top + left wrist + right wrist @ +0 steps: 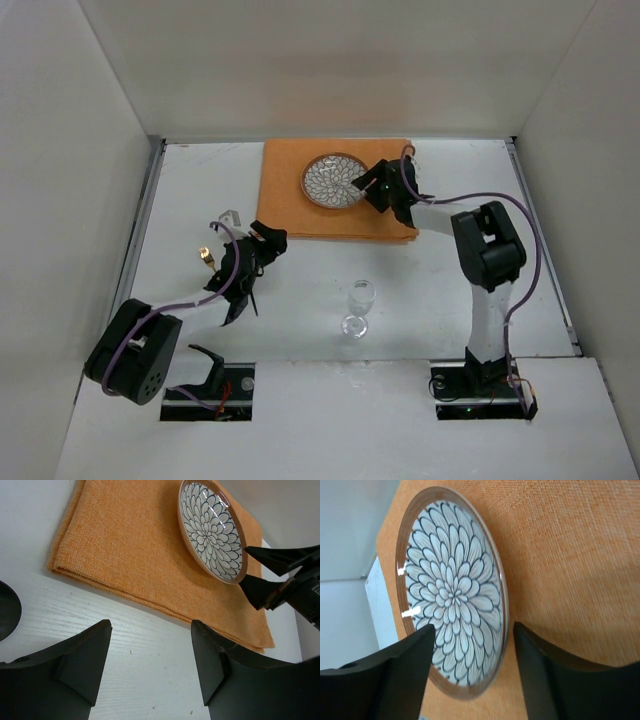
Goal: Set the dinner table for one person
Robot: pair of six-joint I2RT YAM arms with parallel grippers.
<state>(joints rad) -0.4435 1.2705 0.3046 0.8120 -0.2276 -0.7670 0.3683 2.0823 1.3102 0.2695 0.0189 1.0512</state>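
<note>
Dinner table (420, 300): white surface, lying beneath both sets of jaws and carrying every item listed.

Orange cloth mat (285, 195): lying flat on the surface, just ahead of the left jaws and directly under the right jaws.

Flower-patterned plate (335, 180): sitting on the mat, its near rim lying in the gap of the right jaws.

Right jaws: standing spread, pinching nothing.

Left jaws: standing spread over bare surface, nothing between them.

Stemmed glass (359, 303): standing upright on bare surface, right of the left jaws, well apart from both sets.
</note>
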